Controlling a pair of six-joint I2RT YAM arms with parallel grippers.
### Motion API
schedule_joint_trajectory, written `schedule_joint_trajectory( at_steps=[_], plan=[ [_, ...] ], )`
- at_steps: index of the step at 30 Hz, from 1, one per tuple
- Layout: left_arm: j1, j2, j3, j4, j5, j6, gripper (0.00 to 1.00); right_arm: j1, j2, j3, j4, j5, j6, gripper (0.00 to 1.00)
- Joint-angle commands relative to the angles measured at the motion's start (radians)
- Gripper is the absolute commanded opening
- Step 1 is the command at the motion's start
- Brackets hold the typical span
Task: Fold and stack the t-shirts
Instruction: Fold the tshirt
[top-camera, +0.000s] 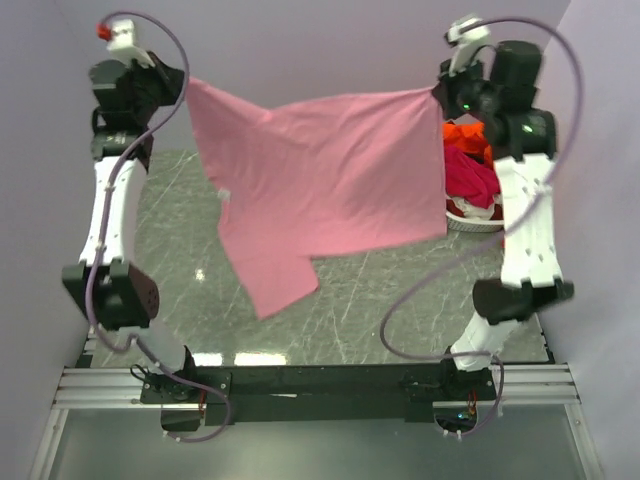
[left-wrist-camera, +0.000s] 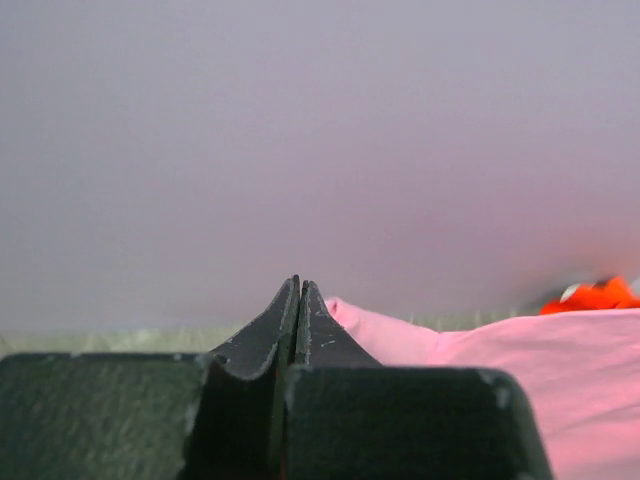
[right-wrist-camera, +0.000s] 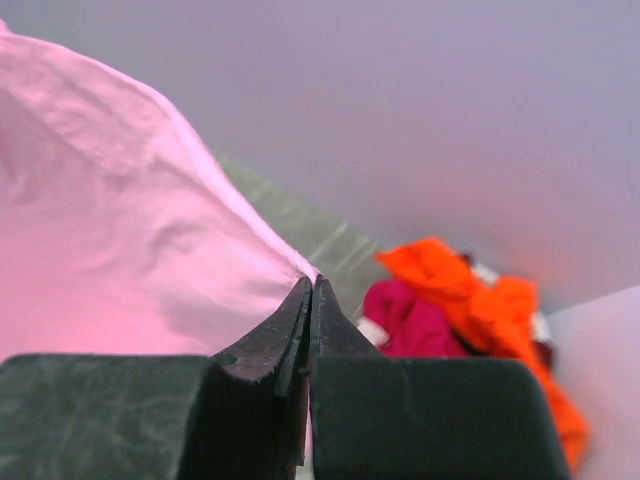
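Left end effector clenched on one top corner of the light pink t-shirt, fingers pressed fully together. Right end effector also pinched closed, on the opposite corner. Shirt hangs spread between the two, raised over the bench, lower flap drooping; contact with bench unclear. Magenta t-shirt and orange t-shirt heaped in white basket, far right.

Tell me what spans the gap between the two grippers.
The light pink t-shirt hangs there, pinched by the left gripper and right gripper at either end; the top external view shows it.
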Motion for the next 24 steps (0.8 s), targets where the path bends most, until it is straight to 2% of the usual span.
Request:
schedule_joint_trajectory(
  at_steps=[1,7,11,19,24],
  plan=[
    [0.004,-0.22,-0.02,0.091,-0.053,-0.01,0.0,0.004,-0.151,0.013,0.01,-0.023,0.014,0.0],
    [0.004,-0.51,-0.132,0.175,-0.115,-0.048,0.0,0.004,-0.415,-0.074,0.036,0.0,0.032,0.0],
    [0.004,-0.624,-0.136,0.177,-0.12,-0.066,0.0,0.004,-0.566,-0.096,0.048,0.02,0.051,0.0],
    [-0.006,-0.736,-0.013,0.117,-0.123,-0.043,0.0,0.004,-0.668,-0.073,0.077,0.089,0.062,0.0],
    [-0.025,-0.751,-0.031,0.089,-0.135,-0.017,0.0,0.004,-0.663,-0.143,0.077,0.075,0.057,0.0]
  ],
)
